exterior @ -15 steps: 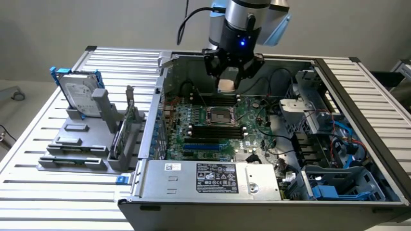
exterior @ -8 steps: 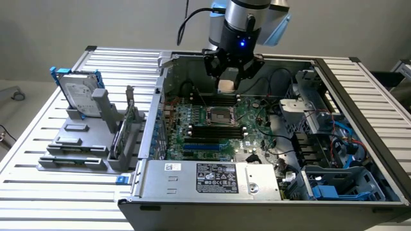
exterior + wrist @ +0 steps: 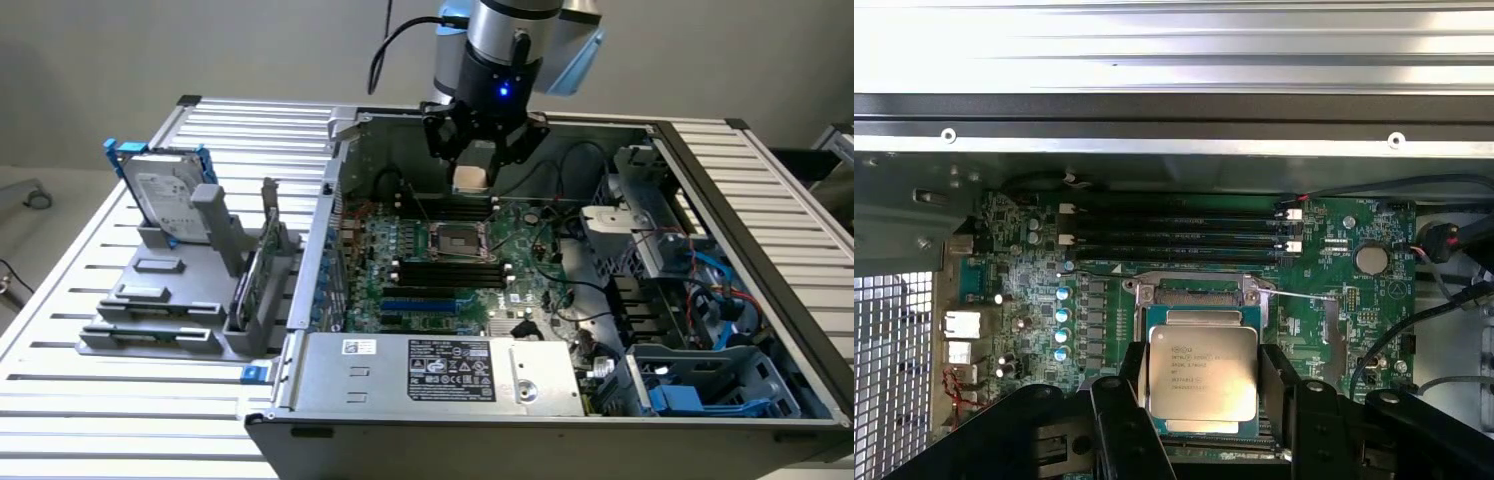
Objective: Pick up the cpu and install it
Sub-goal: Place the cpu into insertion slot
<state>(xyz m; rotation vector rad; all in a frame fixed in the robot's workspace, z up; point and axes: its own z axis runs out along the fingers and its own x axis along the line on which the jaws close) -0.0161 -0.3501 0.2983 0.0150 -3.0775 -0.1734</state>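
At the exterior view's left we see a slatted aluminium table (image 3: 54, 400). On it is a grey plastic rack (image 3: 160, 300). A silver hard drive with a blue frame (image 3: 163, 195) stands upright in the rack's far end.

Just beside the rack, toward the exterior view's right, lies an open black computer case (image 3: 534, 450) with a large green motherboard (image 3: 527, 270) flat inside it. A grey metal power supply box with a printed label (image 3: 441, 370) sits along the case's near edge. Near the middle of the board we find the square silver-framed processor socket (image 3: 454, 240). Long black memory sticks (image 3: 1174, 230) are seated in their slots beside it.

Above the board hangs the black gripper (image 3: 478, 165) of the arm. It is pinching the cpu (image 3: 470, 180), a small flat square chip with a pale silvery-grey metal top. In the wrist view the cpu (image 3: 1202, 370) is flanked on two opposite edges by the black fingers (image 3: 1284, 385). It lies level, directly over the socket's opening. In the exterior view it is raised clear of the board.

Further to the exterior view's right we see a round silver coin battery (image 3: 1370, 260). Beyond it are loose black cables (image 3: 587, 290) and blue plastic brackets (image 3: 674, 400) in the case's corner.
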